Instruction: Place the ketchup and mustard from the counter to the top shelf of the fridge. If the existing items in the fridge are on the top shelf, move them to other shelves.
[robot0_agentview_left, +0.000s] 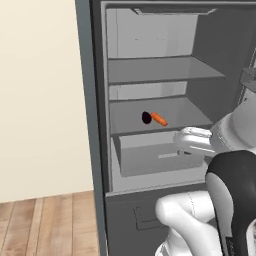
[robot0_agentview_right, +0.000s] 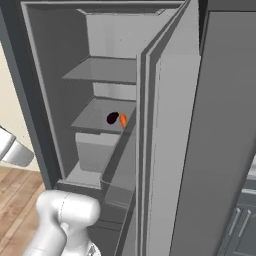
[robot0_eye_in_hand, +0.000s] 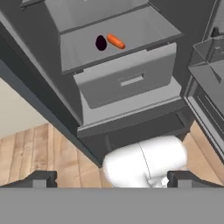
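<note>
claw: the claw (robot0_eye_in_hand: 111, 178) hangs outside the fridge, low and in front of it, jaws spread wide and holding nothing; its two dark tips stand far apart at the bottom of the hand view.
fridge: the fridge (robot0_agentview_left: 98, 125) stands with its door swung open, light grey inside, with flat shelves and a drawer (robot0_agentview_left: 160, 155) below them.
top shelf: the top shelf (robot0_agentview_left: 160, 70) lies toward 12 o'clock in the left base view, a wide thin grey panel with nothing on it.
existing items: a dark maroon lump (robot0_agentview_left: 146, 117) and, just beside it toward 3 o'clock, an orange carrot-like piece (robot0_agentview_left: 159, 119) sit on the shelf directly above the drawer, one level below the top shelf; whether the two touch I cannot tell.
items' look: the lump is small, roundish and nearly black; the orange piece is short, tapered and lies flat at a slant.
done so far: as I judge it, the door is open and the top shelf needs no clearing, since both items sit lower.
left to do: both bottles are not yet on the top shelf, so fetching and placing each one seems to remain.
</note>
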